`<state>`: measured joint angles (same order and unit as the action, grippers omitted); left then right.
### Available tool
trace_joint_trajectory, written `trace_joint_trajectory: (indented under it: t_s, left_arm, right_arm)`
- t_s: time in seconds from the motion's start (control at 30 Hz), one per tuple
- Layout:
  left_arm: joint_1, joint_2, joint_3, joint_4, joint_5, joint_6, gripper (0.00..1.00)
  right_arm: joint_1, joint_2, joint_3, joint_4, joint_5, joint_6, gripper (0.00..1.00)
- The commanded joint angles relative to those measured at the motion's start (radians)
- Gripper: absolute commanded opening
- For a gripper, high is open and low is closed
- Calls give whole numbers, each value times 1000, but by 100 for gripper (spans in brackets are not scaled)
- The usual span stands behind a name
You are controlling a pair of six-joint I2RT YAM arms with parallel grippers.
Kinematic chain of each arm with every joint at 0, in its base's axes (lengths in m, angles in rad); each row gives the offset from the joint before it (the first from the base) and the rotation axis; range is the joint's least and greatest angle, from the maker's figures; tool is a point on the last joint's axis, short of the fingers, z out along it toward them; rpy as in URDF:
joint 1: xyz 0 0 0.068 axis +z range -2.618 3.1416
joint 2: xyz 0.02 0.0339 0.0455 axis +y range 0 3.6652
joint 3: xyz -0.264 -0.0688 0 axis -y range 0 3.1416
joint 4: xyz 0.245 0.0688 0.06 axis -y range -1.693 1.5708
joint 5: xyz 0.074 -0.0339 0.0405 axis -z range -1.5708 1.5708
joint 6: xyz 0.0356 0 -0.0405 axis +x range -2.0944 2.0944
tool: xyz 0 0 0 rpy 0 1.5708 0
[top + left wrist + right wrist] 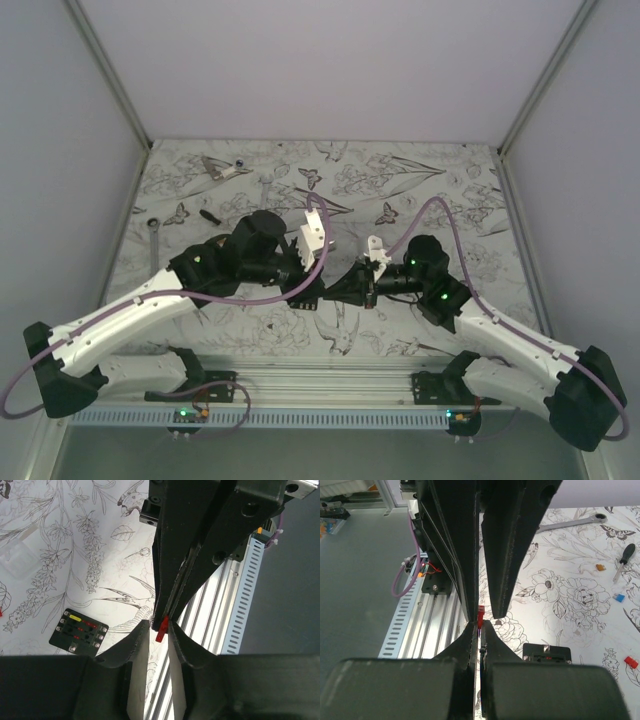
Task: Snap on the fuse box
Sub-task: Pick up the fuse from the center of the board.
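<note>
While pinching fuse [160, 631] with right gripper [480, 626], narrowly bracketing it with left gripper [159, 628], judged fuse box [78, 632] near tips light, stiff, slick; best gripped by edges.

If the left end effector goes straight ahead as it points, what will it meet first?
The red fuse held by the right end effector, directly ahead; it seems to lie between the tips of the left end effector.

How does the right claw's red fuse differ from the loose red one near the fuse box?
The held fuse is pinched in the right claw, off the table; the loose fuse lies on it. Fingers partly hide the held fuse; the loose fuse shows whole. Both red.
</note>
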<state>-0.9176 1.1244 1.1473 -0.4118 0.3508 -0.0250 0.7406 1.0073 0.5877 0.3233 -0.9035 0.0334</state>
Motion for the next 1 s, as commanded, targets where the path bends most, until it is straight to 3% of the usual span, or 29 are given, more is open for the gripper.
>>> trace_joint_trajectory:
  t_s: [0.0, 0.17, 0.27, 0.43, 0.53, 0.87, 0.97]
  left_arm:
    - [6, 8, -15, 3, 37, 26, 21]
    - [6, 9, -11, 2, 50, 24, 2]
    - [6, 5, -21, 2, 30, 14, 0]
    - [9, -6, -52, -1, -94, -39, 0]
    - [17, -3, -63, -26, -198, -106, 0]
    - [26, 135, -38, -171, -471, -403, 0]
    - [28, 216, -33, -186, -505, -474, 0]
  right_arm:
    - [-10, -21, 9, 41, -12, 6, 0]
    - [-10, -13, 6, 42, -9, 5, 0]
    - [-12, -10, 2, 40, 14, 6, 1]
    - [-27, -20, -17, 18, 111, 18, 30]
    - [-38, -57, -59, 12, 267, 61, 51]
    - [-41, -195, -131, -113, 817, 198, 86]
    - [-41, -223, -150, -156, 963, 230, 92]
